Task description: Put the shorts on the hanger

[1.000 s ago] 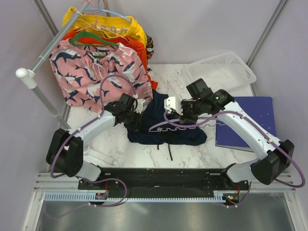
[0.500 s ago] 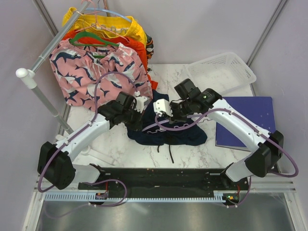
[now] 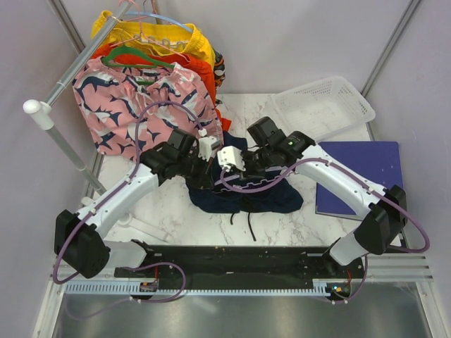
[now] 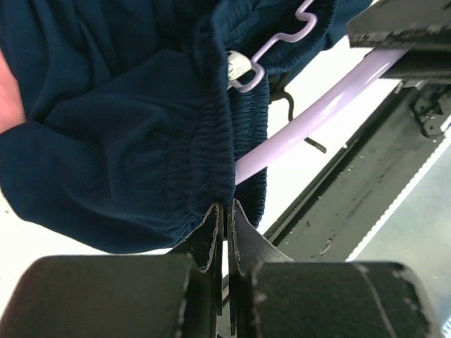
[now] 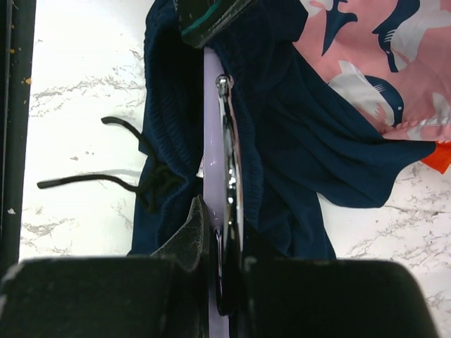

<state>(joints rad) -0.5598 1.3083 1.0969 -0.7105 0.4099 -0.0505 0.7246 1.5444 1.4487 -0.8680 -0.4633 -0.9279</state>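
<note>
the navy shorts (image 3: 243,196), partly on the marble table (image 3: 169,211), are pinched at the waistband (image 4: 211,141) by the closed left gripper (image 4: 224,210), the pale hanger (image 4: 331,105) is clamped by the right gripper (image 5: 220,225) beside that waistband, and fastening is judged not yet done.

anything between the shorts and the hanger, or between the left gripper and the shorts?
Nothing visible. The left gripper is shut on the waistband of the shorts. The hanger lies right against that waistband, pinched in the right gripper. The drawstring trails off to the side, clear of both.
</note>
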